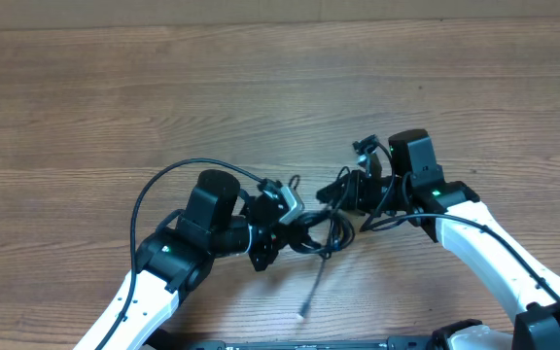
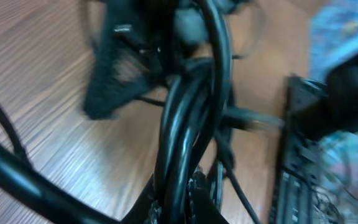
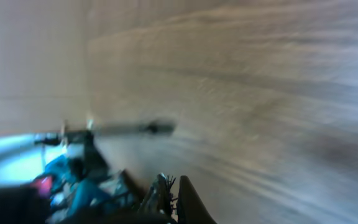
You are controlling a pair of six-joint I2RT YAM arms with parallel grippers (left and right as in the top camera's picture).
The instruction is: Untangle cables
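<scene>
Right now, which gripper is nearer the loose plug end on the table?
Left. The left gripper is beyond the plug end; the right gripper is farther, beyond and rightward.

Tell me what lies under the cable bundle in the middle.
Only the wooden table shows around the cable bundle; one loose cord trails out toward the near edge. Directly beneath the bundle, the surface is hidden by the cords themselves.

Blurred wooden table (image 3: 260,93) fills the view; the right gripper (image 3: 171,186) sits closed at six o'clock, a thin dark streak (image 3: 129,129) toward nine.
</scene>
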